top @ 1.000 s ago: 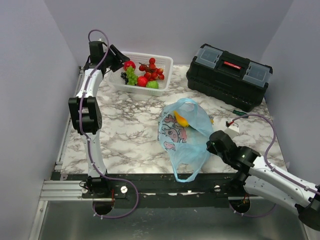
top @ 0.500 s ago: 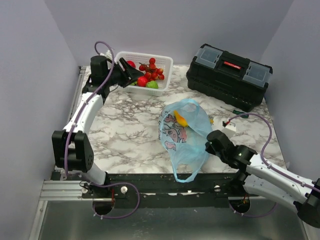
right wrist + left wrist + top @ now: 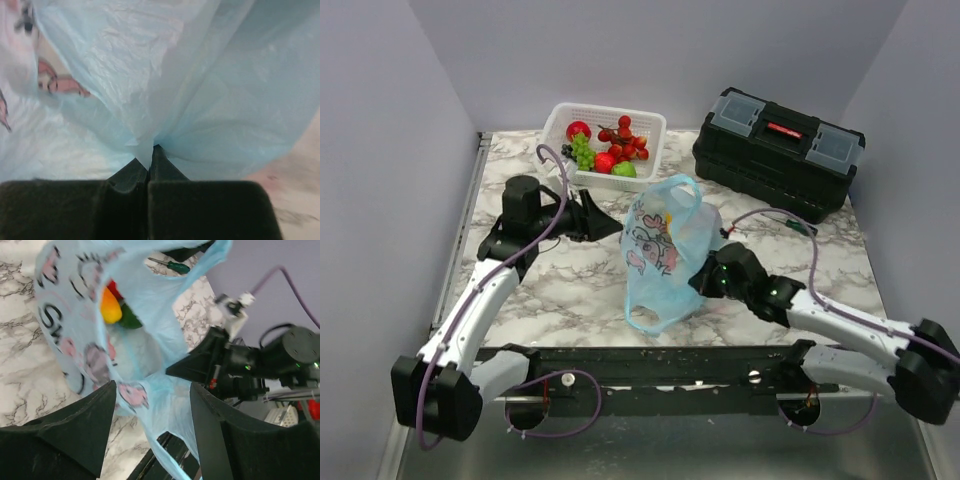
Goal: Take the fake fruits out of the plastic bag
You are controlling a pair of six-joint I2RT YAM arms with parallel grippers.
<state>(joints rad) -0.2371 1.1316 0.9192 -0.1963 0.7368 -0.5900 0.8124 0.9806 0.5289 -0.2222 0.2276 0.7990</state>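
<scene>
The light-blue plastic bag (image 3: 663,250) stands pulled up in the middle of the table, its mouth facing left. My right gripper (image 3: 704,280) is shut on a fold of the bag's film (image 3: 150,150) at its right side. My left gripper (image 3: 608,224) is open just left of the bag, its dark fingers (image 3: 85,425) spread in front of the mouth. Inside the plastic bag (image 3: 150,300) lie a yellow-orange piece (image 3: 110,305), a red piece (image 3: 114,289) and a dark green piece (image 3: 131,319). More fake fruits (image 3: 620,140) lie in the basket.
A white lattice basket (image 3: 557,115) stands at the back left. A black toolbox (image 3: 778,150) sits at the back right. A green-handled screwdriver (image 3: 170,265) lies on the marble behind the bag. The table's front rail (image 3: 650,365) runs below the bag.
My left arm has swung from the basket down toward the bag's mouth. My right gripper has pulled the bag leftward, so it now stands upright.
</scene>
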